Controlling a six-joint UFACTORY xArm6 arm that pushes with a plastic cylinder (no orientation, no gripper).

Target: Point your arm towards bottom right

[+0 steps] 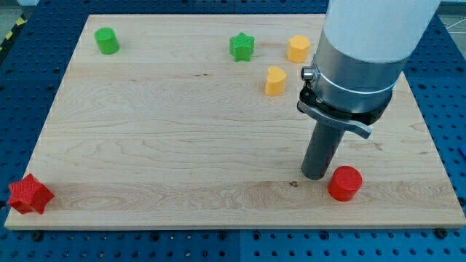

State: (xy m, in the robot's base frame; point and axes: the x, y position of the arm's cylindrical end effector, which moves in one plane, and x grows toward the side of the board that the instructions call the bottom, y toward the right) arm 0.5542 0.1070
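At the near left corner a red star block (30, 195) sits on the edge of the wooden board (167, 131); far left stands a green cylinder (107, 41). Further right, along the far side, come a green star (242, 46), a yellow heart-shaped block (274, 81) and a yellow hexagonal block (298, 49). My tip (315, 177) rests on the board toward the near right, just left of a red cylinder (344, 183). There are no jaws, only the rod. Heading on to the near right corner risks shoving that cylinder off the edge.
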